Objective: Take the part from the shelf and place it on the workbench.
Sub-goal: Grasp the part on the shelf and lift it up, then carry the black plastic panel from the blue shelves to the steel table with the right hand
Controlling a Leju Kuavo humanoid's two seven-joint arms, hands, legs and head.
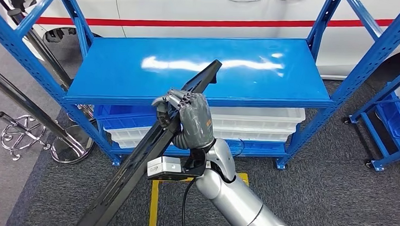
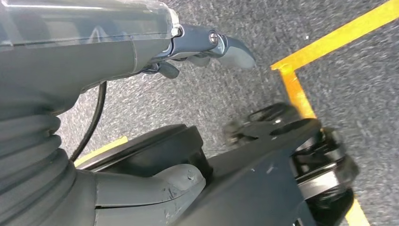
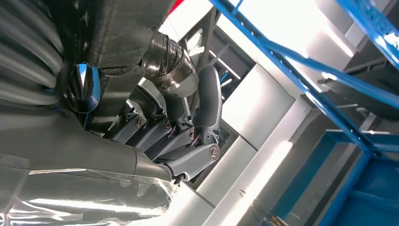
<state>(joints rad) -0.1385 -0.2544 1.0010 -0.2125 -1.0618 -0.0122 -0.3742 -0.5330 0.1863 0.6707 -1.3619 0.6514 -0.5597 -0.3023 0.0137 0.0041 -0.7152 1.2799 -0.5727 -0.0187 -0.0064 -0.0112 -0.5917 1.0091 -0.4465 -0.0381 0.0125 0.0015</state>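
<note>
The right hand (image 1: 187, 120) grips the long black part (image 1: 151, 151), tilted, top end over the blue shelf (image 1: 199, 68). The left hand (image 2: 207, 47) hangs down, holding nothing. Next, I think: carry it to the tabletop.

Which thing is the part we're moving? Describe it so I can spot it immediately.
Find the blue shelf in front of the white car. Crossing its front edge is the long black part, slanting from the shelf top down toward the floor, gripped near its upper end by the right hand. Nothing else is long, black and tilted.
</note>
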